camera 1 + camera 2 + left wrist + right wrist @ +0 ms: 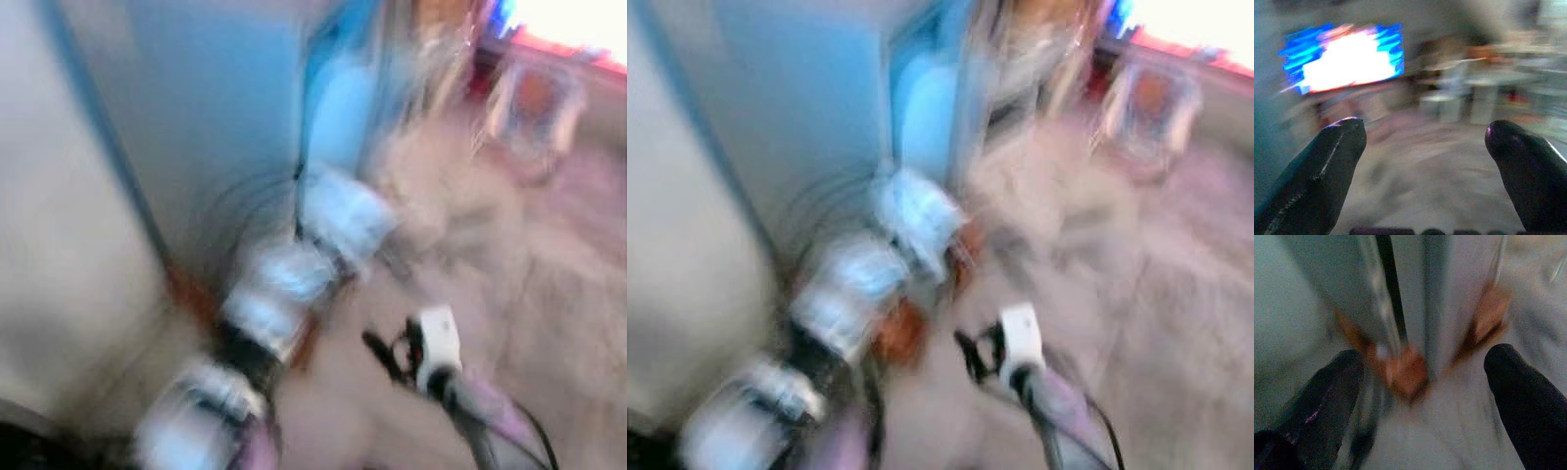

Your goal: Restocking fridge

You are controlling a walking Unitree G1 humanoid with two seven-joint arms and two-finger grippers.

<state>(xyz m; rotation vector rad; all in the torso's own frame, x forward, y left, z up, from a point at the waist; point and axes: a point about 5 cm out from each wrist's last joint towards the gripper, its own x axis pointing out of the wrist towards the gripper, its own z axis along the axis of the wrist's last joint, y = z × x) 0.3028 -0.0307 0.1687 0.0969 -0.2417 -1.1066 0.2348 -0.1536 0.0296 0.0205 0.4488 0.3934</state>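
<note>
- bright window or screen [1349, 61], glowing white with blue and red fringing, heavily blurred; also at far upper right of the head view [573, 24]
- pale floor [529, 294], beige-grey, motion-smeared
- white furniture, maybe a table and chairs [1469, 93], near the far wall, too blurred to tell apart
- chair-like frame with an orange patch [537, 103], standing on the floor below the bright window
- orange-brown blob [1405, 369], low down on the floor, identity unclear

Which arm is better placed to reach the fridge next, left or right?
Probably the right gripper: open, it faces the blurred pale fridge. The left gripper, open too, points toward the room.
</note>
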